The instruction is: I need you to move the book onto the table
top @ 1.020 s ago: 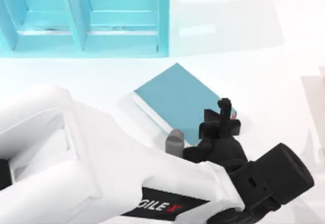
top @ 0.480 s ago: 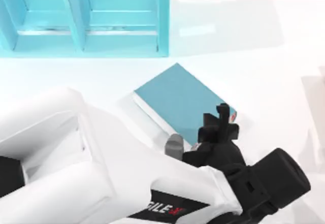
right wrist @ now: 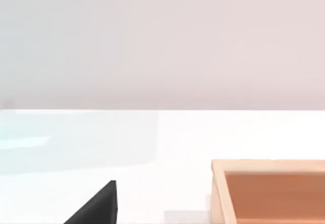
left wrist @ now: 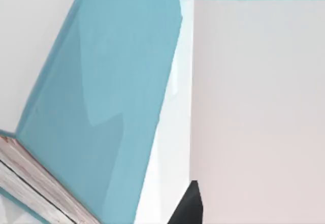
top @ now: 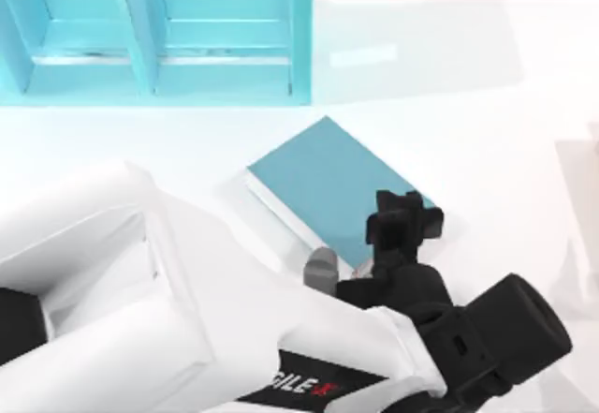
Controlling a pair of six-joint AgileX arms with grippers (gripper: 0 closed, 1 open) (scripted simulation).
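The book [top: 328, 184] lies flat on the glossy white table [top: 468, 123], teal cover up, in the middle of the top view and a little in front of the teal shelf unit [top: 154, 34] that stands along the far-left edge. It is apart from the shelf, with bare table between them. It sits turned on the surface, so its long axis runs diagonally from the far-left toward the near-right. One corner points at the shelf's right end. The white page edges [top: 285, 216] face the near-left, toward the big white arm.

The left arm reaches in from the near-left corner of the table, its white shell crossing most of the lower top view. The left gripper [top: 404, 224] hangs at the book's near-right corner, black fingers over the end of the cover. Whether the jaws are spread or pressed together I cannot tell from here, nor whether they touch the book. In the left wrist view the teal cover [left wrist: 101, 107] slants steeply across, with the page edges [left wrist: 35, 178] at one corner and a dark fingertip [left wrist: 188, 206] showing beside the cover.

The right wrist view looks across bare white tabletop, with one black fingertip [right wrist: 99, 206] and the corner of a wooden tray [right wrist: 269, 191] nearby.
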